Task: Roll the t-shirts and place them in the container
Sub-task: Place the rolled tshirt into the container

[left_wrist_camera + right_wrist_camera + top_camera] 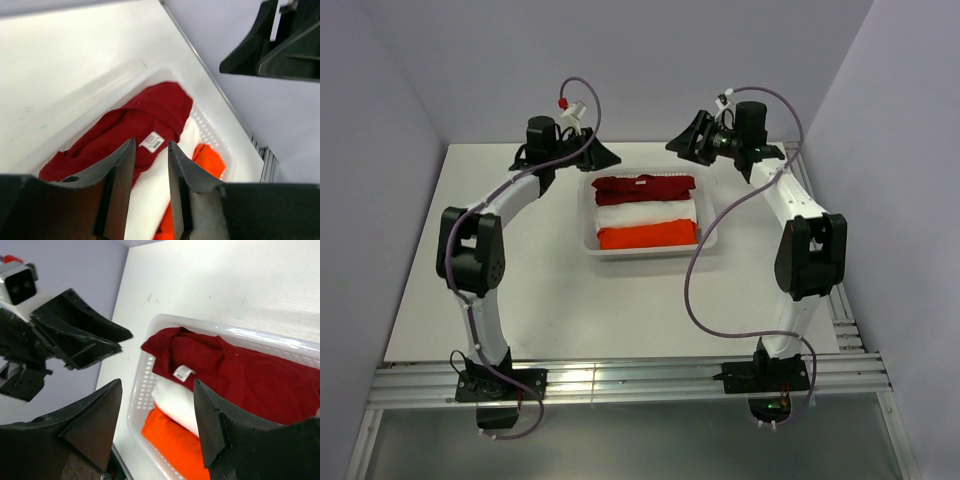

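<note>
Three folded t-shirts lie side by side in a white plastic basket (588, 215) at the middle back of the table: dark red (645, 187) farthest, white (645, 213) in the middle, bright orange (648, 236) nearest. My left gripper (595, 155) hovers open and empty above the basket's far left corner. My right gripper (688, 140) hovers open and empty above its far right corner. In the left wrist view my gripper (151, 150) sits over the red shirt (150, 112), with white (150, 200) and orange (210, 157) beside it. The right wrist view shows my gripper (156, 390) above the red (240, 375), white (175, 400) and orange (175, 440) shirts.
The basket has perforated walls (140, 385) and sits close to the back wall. Grey walls close in the table at the back and both sides. A metal rail (620, 380) runs along the near edge. A purple cable (695, 280) hangs from the right arm.
</note>
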{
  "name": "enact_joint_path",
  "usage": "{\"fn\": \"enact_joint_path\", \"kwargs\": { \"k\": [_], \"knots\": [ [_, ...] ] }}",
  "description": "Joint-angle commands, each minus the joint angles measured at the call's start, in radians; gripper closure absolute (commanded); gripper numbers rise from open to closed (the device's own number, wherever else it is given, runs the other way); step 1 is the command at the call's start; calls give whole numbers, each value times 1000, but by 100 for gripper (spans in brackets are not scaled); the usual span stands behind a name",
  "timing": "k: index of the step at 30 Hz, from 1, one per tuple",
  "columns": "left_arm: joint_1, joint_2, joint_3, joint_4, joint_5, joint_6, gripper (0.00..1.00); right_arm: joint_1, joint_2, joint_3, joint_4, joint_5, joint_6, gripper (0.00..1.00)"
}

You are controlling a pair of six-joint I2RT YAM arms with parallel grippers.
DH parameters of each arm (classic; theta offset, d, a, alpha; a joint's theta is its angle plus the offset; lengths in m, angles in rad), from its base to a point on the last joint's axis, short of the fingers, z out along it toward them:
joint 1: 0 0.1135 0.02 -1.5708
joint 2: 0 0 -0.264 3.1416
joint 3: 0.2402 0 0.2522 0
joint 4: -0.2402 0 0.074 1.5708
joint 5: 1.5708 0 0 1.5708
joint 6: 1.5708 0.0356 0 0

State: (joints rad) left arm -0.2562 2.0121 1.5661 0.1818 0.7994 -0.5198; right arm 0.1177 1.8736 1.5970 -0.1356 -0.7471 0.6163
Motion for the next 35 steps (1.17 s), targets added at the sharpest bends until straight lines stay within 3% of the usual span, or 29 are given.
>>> {"fn": "enact_joint_path", "kwargs": {
  "k": [1,4,8,12,15,19,27,31,35],
  "knots": [
    [5,-186,-17,-27,-139,-20,62,-13,-114,-18,-38,38,-7,34],
    [6,-333,-154,-38,-268,-58,60,-18,-210,-83,-145,98,-47,33],
    [12,-554,-354,-59,-369,-143,38,-39,-394,-248,-201,175,-46,26],
    [12,-835,-541,-157,-500,-192,28,-41,-661,-403,-237,307,-79,22],
    [12,-1038,-656,-266,-630,-224,1,-41,-839,-515,-260,385,-92,18],
    [15,-1243,-768,-402,-720,-320,1,-39,-994,-624,-384,460,-96,17],
    [18,-1478,-986,-533,-634,-540,1,-27,-1281,-755,-475,500,-95,18],
    [18,-1552,-1045,-562,-620,-559,0,-27,-1422,-824,-489,509,-84,17],
    [20,-1604,-1052,-594,-658,-536,0,-27,-1455,-858,-532,491,-70,17]
  ]
}}
